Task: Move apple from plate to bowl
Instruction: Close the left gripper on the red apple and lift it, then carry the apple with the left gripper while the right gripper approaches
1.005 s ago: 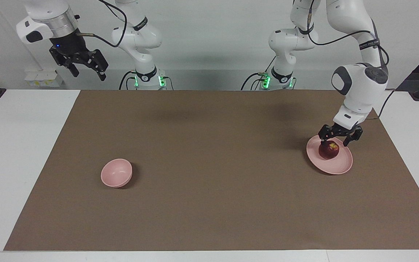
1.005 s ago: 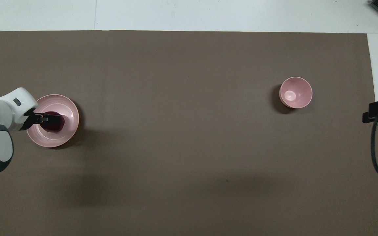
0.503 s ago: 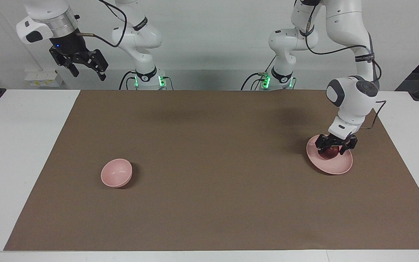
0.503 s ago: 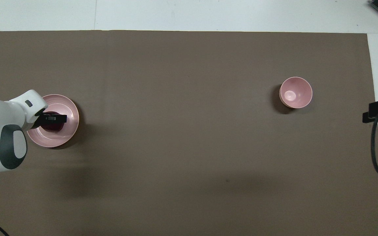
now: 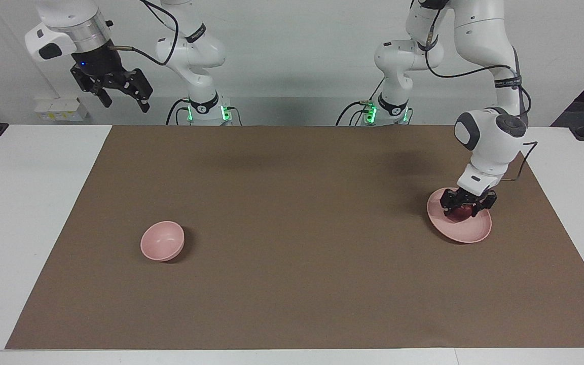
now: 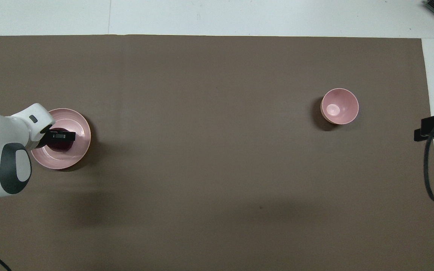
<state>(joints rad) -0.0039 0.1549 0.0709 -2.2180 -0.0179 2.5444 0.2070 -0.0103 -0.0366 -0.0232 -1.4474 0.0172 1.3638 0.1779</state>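
Left jaws closing around apple (image 5: 460, 213), plate (image 5: 469, 234) near mat edge.

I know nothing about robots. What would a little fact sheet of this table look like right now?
apple: on the plate, not lifted
plate: toward the left arm's end of the table
bowl: toward the right arm's end, nothing in it
left claw: down on the plate, closing around the apple
right claw: open, raised, waiting
mat: brown, under everything

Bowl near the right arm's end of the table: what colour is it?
Pale pink all over; the bowl shows best in the overhead view.
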